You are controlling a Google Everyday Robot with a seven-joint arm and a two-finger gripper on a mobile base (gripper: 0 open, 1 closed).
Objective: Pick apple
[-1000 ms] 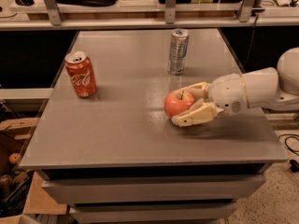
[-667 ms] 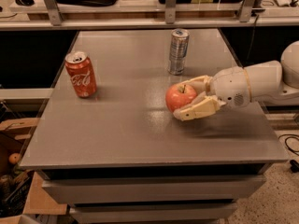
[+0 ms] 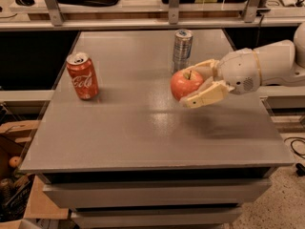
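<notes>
Apple (image 3: 186,84) is clamped between the two fingers of the gripper (image 3: 192,86), which reaches in from the side and is closed on it. In the camera view it hangs just on the near side of the silver can (image 3: 182,49). It looks clear of the table (image 3: 133,128), since a soft shadow lies on the grey top below, apart from the fruit.

The main risk, as I judge it, is a slip. The apple is round with smooth, waxy-looking red-orange skin, and the cream fingers look like hard, glossy plastic. One finger grips the far side and the other the near side, so the hold rests on two narrow strips. A jerk or a tilt of the wrist could let the fruit roll out, drop and run across the flat top.

The second risk is the silver can itself. It is tall, slim, thin-walled metal, and a swing of the arm toward it could tip it over. The red cola can (image 3: 82,75) stands well apart from the silver can, out of harm's way.

The table top is matte grey with a dull sheen
</notes>
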